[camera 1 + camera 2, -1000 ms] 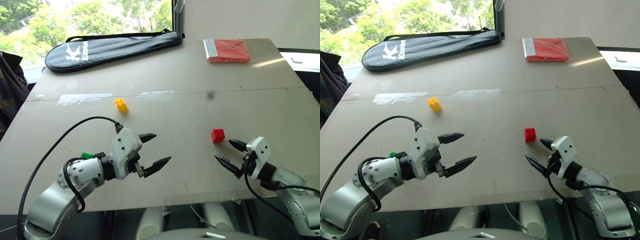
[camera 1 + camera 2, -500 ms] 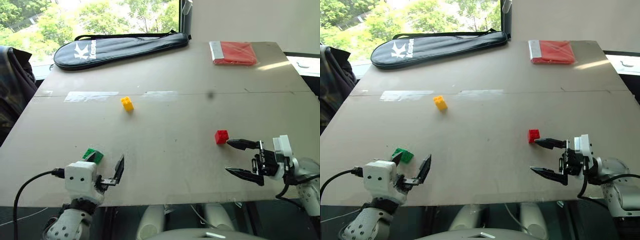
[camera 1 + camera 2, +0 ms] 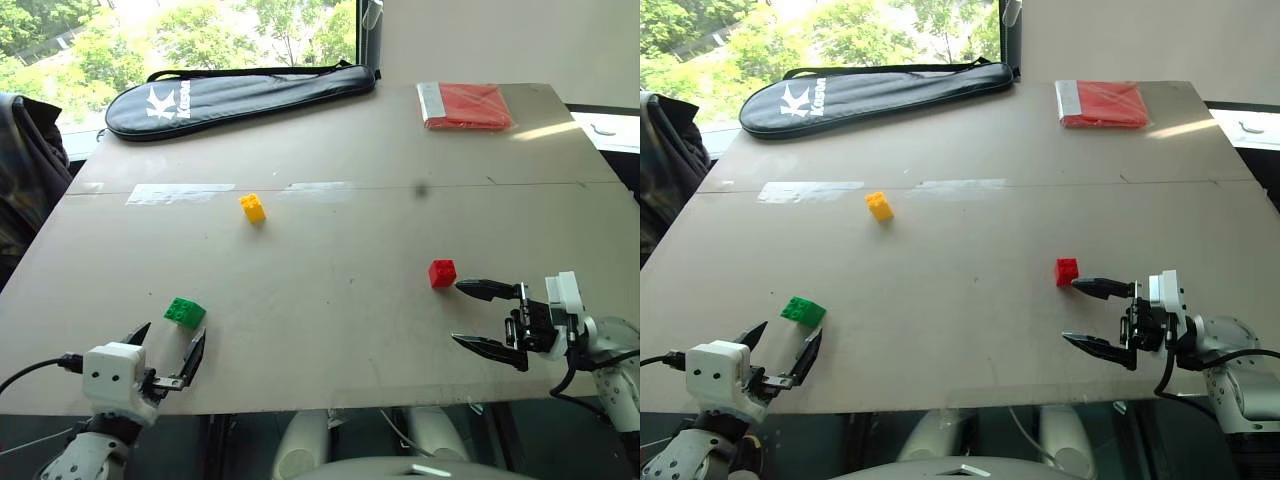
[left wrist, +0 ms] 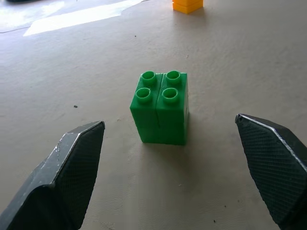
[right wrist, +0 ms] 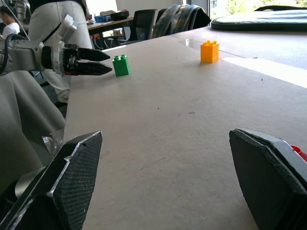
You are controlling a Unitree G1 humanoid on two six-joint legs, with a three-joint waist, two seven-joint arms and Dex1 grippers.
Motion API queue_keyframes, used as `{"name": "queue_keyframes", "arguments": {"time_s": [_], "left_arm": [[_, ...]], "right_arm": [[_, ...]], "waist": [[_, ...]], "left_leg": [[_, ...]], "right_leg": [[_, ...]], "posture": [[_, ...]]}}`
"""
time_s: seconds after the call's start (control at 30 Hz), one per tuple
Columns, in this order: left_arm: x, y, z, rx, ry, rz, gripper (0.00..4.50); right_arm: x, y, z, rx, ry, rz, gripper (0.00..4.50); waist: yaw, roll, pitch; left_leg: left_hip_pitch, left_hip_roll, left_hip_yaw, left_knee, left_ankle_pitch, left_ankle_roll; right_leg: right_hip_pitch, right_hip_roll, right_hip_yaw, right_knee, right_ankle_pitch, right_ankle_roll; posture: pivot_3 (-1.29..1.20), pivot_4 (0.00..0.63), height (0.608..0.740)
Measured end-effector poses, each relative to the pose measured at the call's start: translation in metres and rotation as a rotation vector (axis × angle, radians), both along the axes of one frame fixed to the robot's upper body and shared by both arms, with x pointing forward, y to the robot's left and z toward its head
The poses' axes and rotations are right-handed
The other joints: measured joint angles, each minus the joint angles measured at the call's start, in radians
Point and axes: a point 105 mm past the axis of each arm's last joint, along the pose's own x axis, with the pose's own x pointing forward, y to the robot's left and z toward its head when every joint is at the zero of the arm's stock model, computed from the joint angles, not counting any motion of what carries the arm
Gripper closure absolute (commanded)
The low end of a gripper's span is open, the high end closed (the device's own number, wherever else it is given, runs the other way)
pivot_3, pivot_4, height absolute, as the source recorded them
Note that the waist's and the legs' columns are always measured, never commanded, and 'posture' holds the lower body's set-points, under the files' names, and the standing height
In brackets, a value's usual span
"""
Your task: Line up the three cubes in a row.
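Two grippers, both spread wide, both empty. Left gripper [image 3: 163, 348] sits at the near table edge, about 7 o'clock on the table [image 3: 340, 250], fingers pointing away from the robot. Green cube [image 3: 185, 312] stands upright, studs up, just beyond the fingertips, lined up with the gap but not between the fingers, no contact; the left wrist view shows it clear of both pads. Right gripper [image 3: 483, 318] is at roughly 4 o'clock near the front edge, fingers pointing toward the robot's left, level with the tabletop. Red cube [image 3: 442, 273] sits just off the tip of the far finger [image 3: 487, 290], at about 10 o'clock from the gripper; close, but whether it touches I can't tell. Yellow cube [image 3: 253, 207] stands alone mid-table at about 11 o'clock from centre, well apart from the other two, next to a strip of clear tape [image 3: 180, 193] along the board seam. Cubes form a wide triangle, not a row. Far edge: black racket bag [image 3: 240, 90] at 11 o'clock, flat red packet [image 3: 466, 105] at 1 o'clock.
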Motion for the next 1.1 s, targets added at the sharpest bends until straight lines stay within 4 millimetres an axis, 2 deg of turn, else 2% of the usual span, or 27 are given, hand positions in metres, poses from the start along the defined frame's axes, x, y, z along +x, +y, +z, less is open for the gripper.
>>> {"name": "queue_keyframes", "arguments": {"time_s": [0.1, 0.23, 0.33, 0.43, 0.5, 0.53, 0.63, 0.77, 0.9, 0.93, 1.0, 1.1], "left_arm": [[0.013, 0.008, -0.008, -0.006, 0.006, -0.015, 0.00], [0.021, 0.012, -0.014, -0.023, 0.009, -0.015, 0.00], [0.029, 0.014, -0.013, -0.011, -0.005, -0.049, 0.80], [0.032, 0.011, -0.014, 0.002, -0.004, -0.099, 2.27], [0.033, 0.011, -0.013, 0.009, -0.006, -0.111, 3.05], [0.034, 0.012, -0.012, 0.014, -0.003, -0.119, 3.21], [0.034, 0.012, -0.012, 0.023, 0.002, -0.136, 3.20], [0.046, 0.004, -0.007, 0.024, 0.029, -0.271, 3.20], [0.069, -0.028, 0.003, -0.021, 0.049, -0.516, 3.20], [0.082, -0.041, 0.012, -0.024, 0.046, -0.617, 3.20], [0.092, -0.054, 0.021, -0.021, 0.038, -0.711, 3.20], [0.118, -0.086, 0.032, 0.013, 0.029, -0.922, 3.20]], "right_arm": [[0.000, 0.002, 0.003, 0.001, -0.007, -0.008, 0.15], [0.000, 0.002, 0.003, 0.002, -0.007, -0.016, 0.15], [0.000, 0.002, 0.004, 0.003, -0.010, -0.026, 0.00], [-0.003, 0.003, 0.005, 0.004, -0.013, -0.025, 0.00], [-0.004, 0.002, 0.005, 0.004, -0.012, -0.031, 0.00], [-0.004, 0.003, 0.004, 0.004, -0.009, -0.032, 0.00], [-0.005, 0.002, 0.004, 0.004, -0.007, -0.038, 0.00], [-0.007, 0.001, 0.003, 0.012, -0.001, -0.043, 0.00], [-0.007, 0.001, 0.005, 0.019, -0.003, -0.044, 0.00], [-0.006, 0.001, 0.005, 0.018, -0.006, -0.045, 0.00], [-0.005, 0.000, 0.006, 0.019, -0.012, -0.048, 0.00], [-0.003, -0.002, 0.007, 0.020, -0.019, -0.059, 0.00]], "waist": [[0.001, 0.000, 0.000], [0.000, -0.001, -0.001], [-0.001, -0.001, -0.002], [0.000, -0.001, -0.002], [0.000, -0.001, -0.002], [0.000, -0.001, -0.002], [0.000, 0.000, -0.002], [0.005, 0.000, -0.002], [0.005, 0.000, -0.002], [0.005, 0.000, -0.002], [0.002, 0.000, -0.002], [0.004, 0.000, -0.002]], "left_leg": [[0.000, 0.000, -0.001, 0.000, 0.000, 0.000], [0.000, 0.000, 0.000, 0.000, 0.000, 0.000], [0.000, 0.000, -0.001, 0.000, 0.000, 0.000], [0.000, 0.000, -0.001, 0.000, 0.000, 0.000], [0.000, 0.000, -0.001, 0.000, 0.000, 0.000], [0.000, 0.000, -0.001, 0.000, 0.000, 0.000], [0.001, 0.000, 0.000, 0.000, 0.000, 0.000], [0.001, 0.000, -0.001, 0.000, 0.000, 0.000], [0.000, 0.000, -0.001, 0.001, 0.000, 0.000], [0.000, -0.001, -0.001, 0.001, 0.000, 0.000], [0.000, -0.001, -0.001, 0.001, 0.000, 0.000], [-0.001, -0.005, -0.001, 0.003, 0.000, 0.000]], "right_leg": [[0.000, 0.000, -0.001, 0.000, 0.000, 0.000], [0.000, 0.000, -0.001, 0.000, 0.000, 0.000], [0.000, 0.000, -0.001, 0.000, 0.000, 0.000], [0.000, -0.001, -0.001, 0.000, 0.000, 0.000], [0.000, -0.001, -0.001, 0.000, 0.000, 0.000], [0.000, -0.001, -0.001, 0.000, 0.000, 0.000], [0.000, -0.001, -0.001, 0.000, 0.000, 0.000], [0.000, -0.001, -0.001, 0.001, 0.000, 0.000], [0.000, -0.001, -0.002, 0.001, 0.000, 0.000], [0.000, -0.001, -0.002, 0.002, 0.000, 0.000], [0.000, -0.001, -0.002, 0.002, 0.000, 0.000], [0.000, -0.001, -0.003, 0.004, 0.001, 0.000]], "posture": [[0.00, 0.150, 0.740], [0.00, 0.150, 0.740], [0.00, 0.150, 0.740], [0.00, 0.150, 0.740], [0.00, 0.150, 0.740], [0.00, 0.150, 0.740], [0.00, 0.150, 0.740], [0.00, 0.150, 0.740], [0.00, 0.150, 0.740], [0.00, 0.150, 0.740], [0.00, 0.150, 0.740], [0.00, 0.150, 0.740]]}}
